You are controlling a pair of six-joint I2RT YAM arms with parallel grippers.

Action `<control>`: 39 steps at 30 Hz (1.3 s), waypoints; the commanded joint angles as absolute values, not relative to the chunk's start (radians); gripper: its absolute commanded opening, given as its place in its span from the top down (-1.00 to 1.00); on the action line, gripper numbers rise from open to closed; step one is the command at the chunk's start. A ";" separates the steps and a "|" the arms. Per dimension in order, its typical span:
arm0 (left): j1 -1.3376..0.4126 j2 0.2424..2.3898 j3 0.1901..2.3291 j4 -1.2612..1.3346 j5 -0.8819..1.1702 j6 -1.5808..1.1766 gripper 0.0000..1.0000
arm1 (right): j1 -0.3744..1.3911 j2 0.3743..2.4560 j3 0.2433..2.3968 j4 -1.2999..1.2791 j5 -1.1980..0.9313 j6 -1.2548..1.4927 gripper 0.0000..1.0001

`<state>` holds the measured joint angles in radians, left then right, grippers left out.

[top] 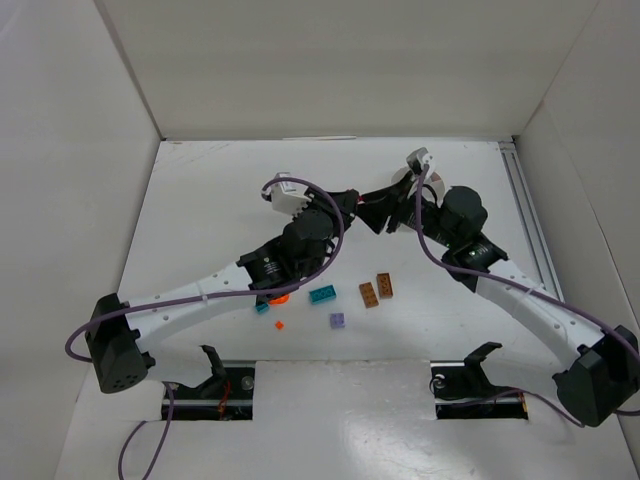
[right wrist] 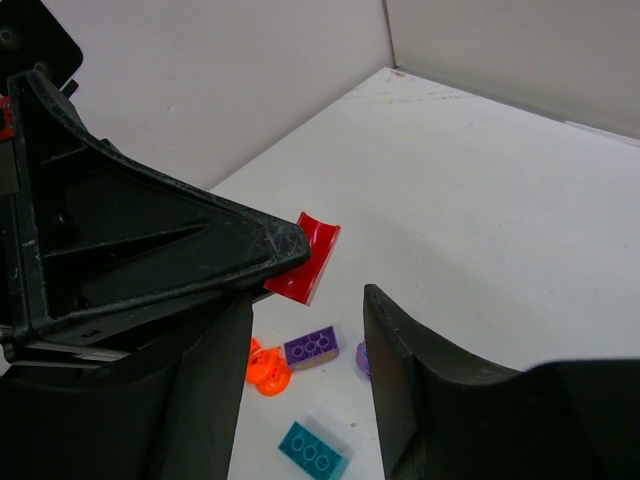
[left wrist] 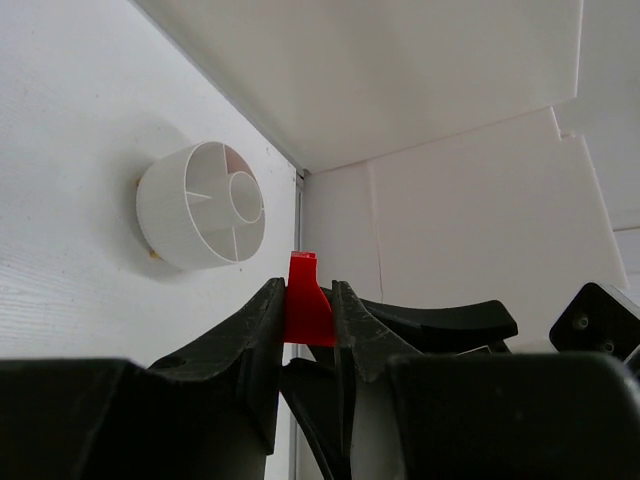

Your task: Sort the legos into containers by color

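Observation:
My left gripper [left wrist: 305, 292] is shut on a red lego [left wrist: 303, 305], held up in front of the white wedge-split dish [left wrist: 200, 205]. In the top view the left gripper [top: 353, 196] meets my right gripper [top: 398, 207] at the table's middle back, and the dish [top: 403, 180] is mostly hidden under the right arm. My right gripper [right wrist: 337, 275] is open. A red curved lego [right wrist: 308, 255] shows just past its left fingertip [right wrist: 285, 250]; I cannot tell if they touch. Below lie a purple brick [right wrist: 311, 347], an orange bit [right wrist: 267, 370] and a teal brick [right wrist: 313, 452].
Loose on the table near the left forearm are a teal brick [top: 322, 294], two brown bricks [top: 369, 295], a purple brick [top: 338, 320], an orange bit [top: 280, 297] and a tiny orange bit [top: 279, 325]. White walls close in the back and sides.

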<state>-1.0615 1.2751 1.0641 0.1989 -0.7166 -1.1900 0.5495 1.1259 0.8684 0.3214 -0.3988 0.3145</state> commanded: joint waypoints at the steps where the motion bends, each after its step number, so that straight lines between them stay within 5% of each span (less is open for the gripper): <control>1: -1.111 1.262 1.057 0.250 -0.618 -1.177 1.00 | 0.569 1.137 0.870 0.498 -0.356 0.379 -0.03; 9: -1.111 1.233 1.014 0.278 -0.607 -1.177 1.00 | 0.578 1.158 0.842 0.624 -0.322 0.413 0.07; 23: -1.111 1.233 0.996 0.258 -0.589 -1.186 0.97 | 0.597 1.206 0.833 0.670 -0.342 0.423 0.82; 26: -1.111 1.233 0.996 0.249 -0.589 -1.186 0.83 | 0.597 1.206 0.824 0.670 -0.351 0.423 1.00; 33: -1.111 1.233 1.017 0.238 -0.598 -1.164 0.58 | 0.586 1.206 0.815 0.631 -0.422 0.414 1.00; 39: -1.111 1.233 1.028 0.209 -0.621 -1.141 0.13 | 0.577 1.195 0.793 0.557 -0.474 0.377 1.00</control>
<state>-1.0668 1.2449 1.0073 0.2108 -0.7300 -1.1549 0.5755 1.1999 0.8009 0.5133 -0.4473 0.3958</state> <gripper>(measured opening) 0.420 0.250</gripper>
